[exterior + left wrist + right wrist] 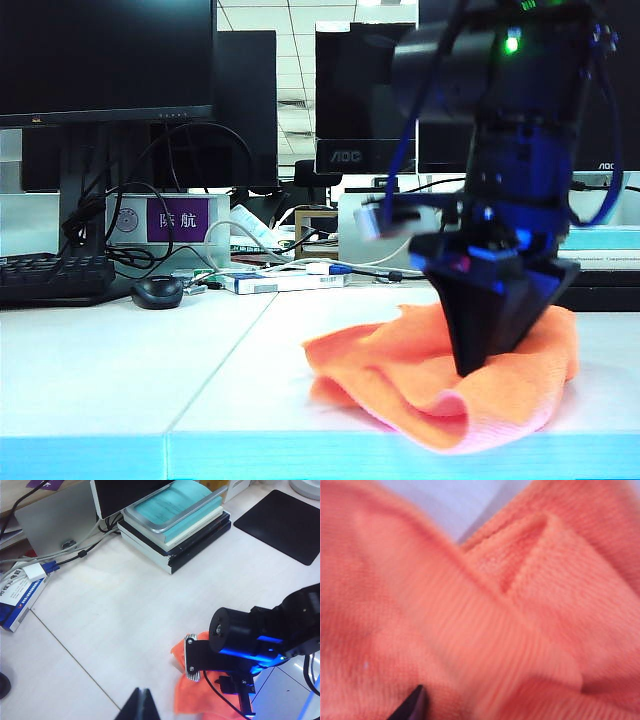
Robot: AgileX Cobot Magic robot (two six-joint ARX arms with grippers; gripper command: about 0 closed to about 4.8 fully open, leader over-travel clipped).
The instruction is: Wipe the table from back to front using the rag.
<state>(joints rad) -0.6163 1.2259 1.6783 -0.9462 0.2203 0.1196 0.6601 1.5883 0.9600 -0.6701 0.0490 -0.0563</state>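
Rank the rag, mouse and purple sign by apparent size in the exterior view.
1. rag, though it lies nearest the camera, under the right gripper
2. purple sign
3. mouse, close to the sign's size

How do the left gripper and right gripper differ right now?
The right gripper is down in the rag, fingertips buried in its orange folds; the left gripper hangs clear above the table, beside the rag and holding nothing. The left gripper's fingers are pressed together, shut; how far apart the right gripper's are cannot be seen. Both have dark, tapered fingers.
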